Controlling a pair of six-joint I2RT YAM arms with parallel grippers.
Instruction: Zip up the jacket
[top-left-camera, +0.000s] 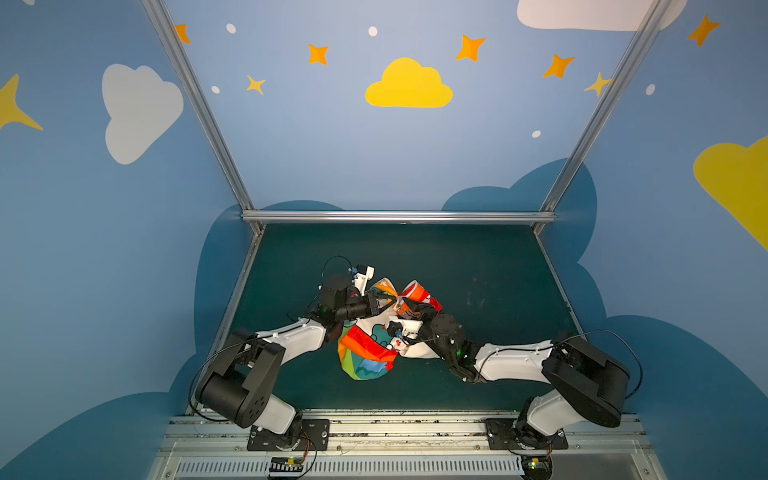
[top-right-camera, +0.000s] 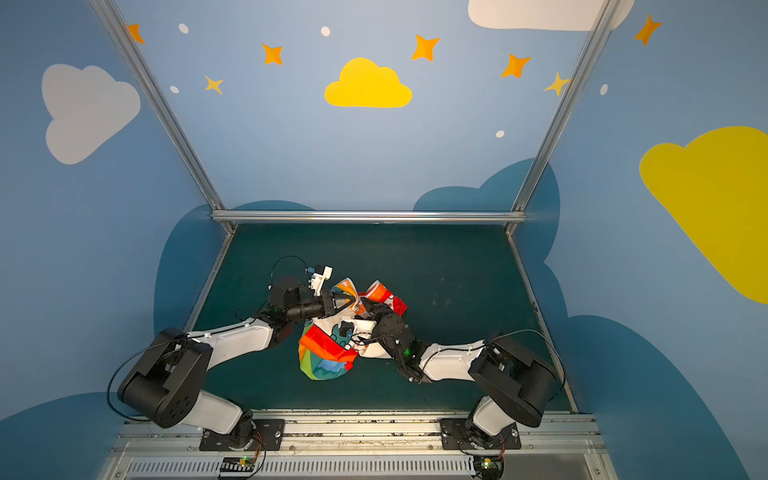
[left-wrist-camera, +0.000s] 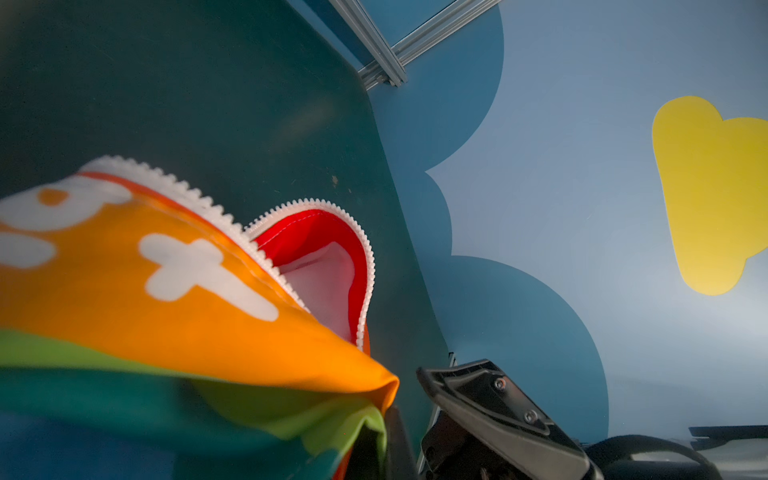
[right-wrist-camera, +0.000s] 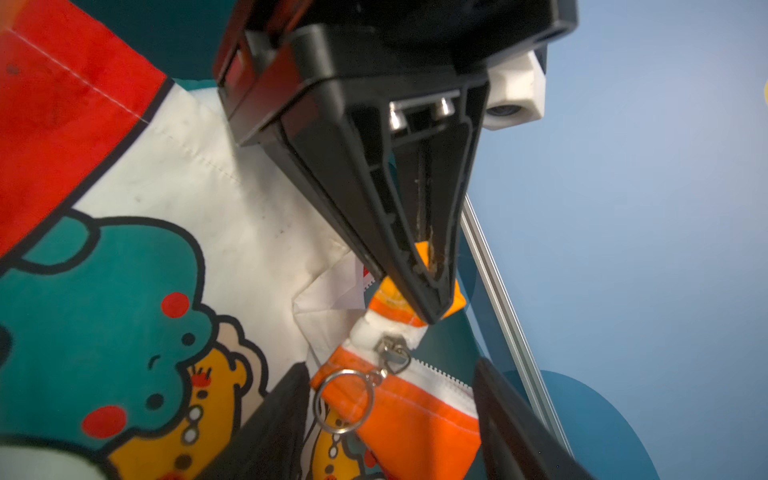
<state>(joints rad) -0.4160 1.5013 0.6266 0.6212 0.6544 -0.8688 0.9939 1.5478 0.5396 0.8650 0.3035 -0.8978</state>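
The jacket (top-left-camera: 361, 357) lies crumpled mid-table in both top views (top-right-camera: 324, 357), rainbow stripes outside and white cartoon lining showing. My left gripper (top-left-camera: 390, 300) is shut on an orange corner of it beside the zipper's end; the right wrist view shows those black fingers (right-wrist-camera: 432, 286) pinching the fabric. The silver slider (right-wrist-camera: 390, 347) and ring pull (right-wrist-camera: 343, 401) hang just below. My right gripper (right-wrist-camera: 390, 419) is open, its fingers (right-wrist-camera: 270, 424) either side of the ring and an orange flap without touching. In the left wrist view the white zipper teeth (left-wrist-camera: 365, 270) gape apart over red fabric.
The green table mat (top-left-camera: 478, 291) is bounded by an aluminium rail (top-left-camera: 399, 216) at the back and slanted frame posts (top-left-camera: 552, 266) at the sides. Both arm bases are bolted to the front rail (top-left-camera: 395, 428). Painted blue walls close in around.
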